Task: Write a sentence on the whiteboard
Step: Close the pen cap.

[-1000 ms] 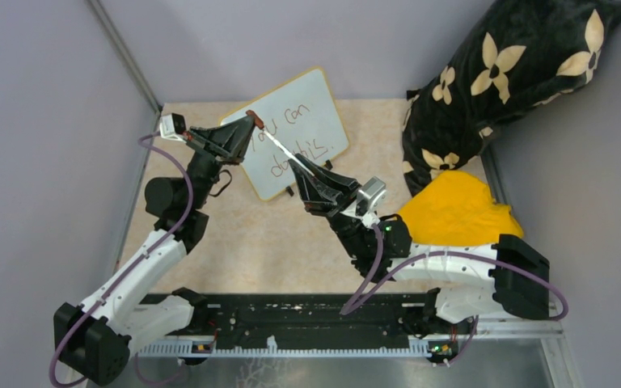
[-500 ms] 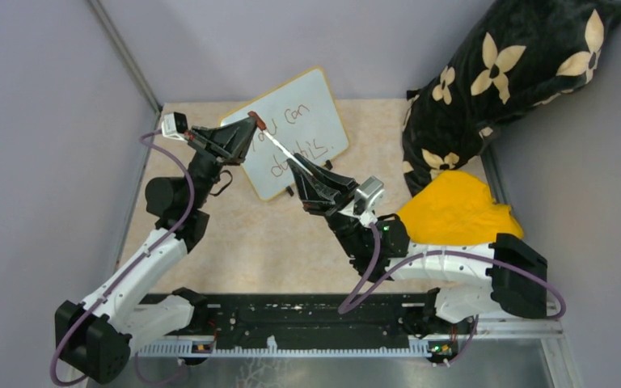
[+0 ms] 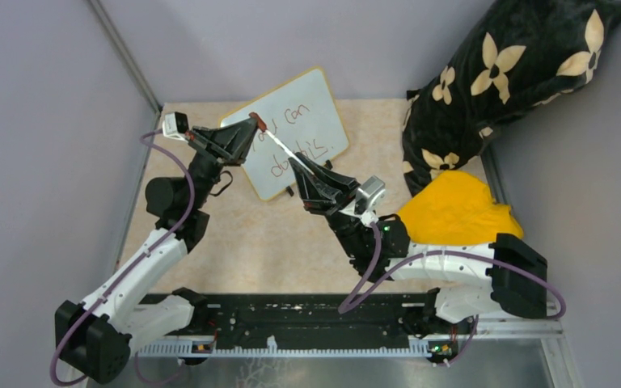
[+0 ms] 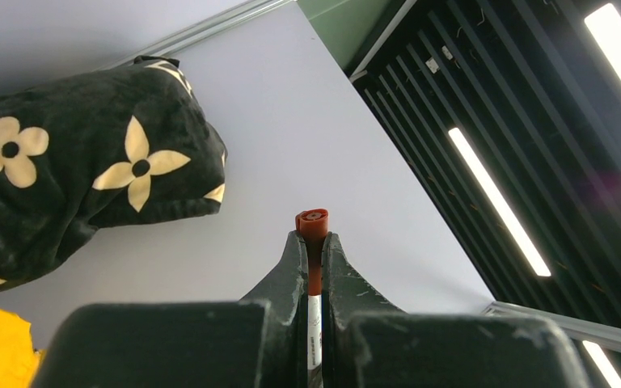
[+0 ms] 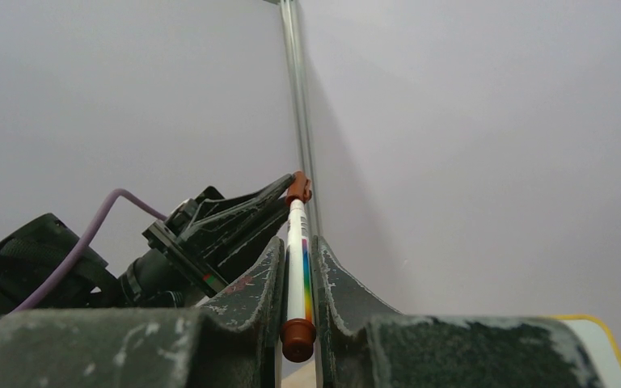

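Whiteboard point(image 3: 322, 90), white, rounded corners, thin yellow frame, stands at the far side of the speckled beige tabletop point(image 3: 251, 234), sentence point(image 3: 293, 137) complete in thin dark strokes. Past second: barely any motion. Left claw point(image 3: 251, 123) stays clamped on the red cap point(image 4: 313, 221) of the marker point(image 3: 279, 143) and right claw point(image 3: 295, 164) pinches its slim white barrel, so writing looks done, capping likely.

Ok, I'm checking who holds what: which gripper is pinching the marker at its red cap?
The left gripper: its tips clamp the red cap. The right gripper instead grips the marker by its white barrel.
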Available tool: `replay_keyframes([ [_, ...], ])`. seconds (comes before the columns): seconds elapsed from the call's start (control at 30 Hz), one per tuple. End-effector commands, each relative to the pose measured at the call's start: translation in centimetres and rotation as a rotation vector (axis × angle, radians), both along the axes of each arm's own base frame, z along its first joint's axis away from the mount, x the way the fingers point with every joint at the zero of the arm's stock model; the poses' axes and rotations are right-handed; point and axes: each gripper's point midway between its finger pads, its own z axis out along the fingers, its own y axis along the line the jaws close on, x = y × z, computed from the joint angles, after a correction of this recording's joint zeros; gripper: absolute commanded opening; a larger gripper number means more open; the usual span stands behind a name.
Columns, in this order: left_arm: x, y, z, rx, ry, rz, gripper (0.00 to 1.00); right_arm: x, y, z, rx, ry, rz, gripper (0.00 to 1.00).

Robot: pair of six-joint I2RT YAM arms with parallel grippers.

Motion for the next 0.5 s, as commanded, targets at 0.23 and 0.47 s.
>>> replay_keyframes([
  [0.23, -1.6, -0.7, 1.1, 0.02, -0.081, -0.065, 0.0, 0.2, -0.3, 2.4, 0.056, -0.038, -0.051, 0.0],
  [0.47, -1.3, -1.0, 1.1, 0.01, -0.069, -0.064, 0.0, 1.0, 0.2, 2.4, 0.05, -0.09, -0.149, 0.0],
])
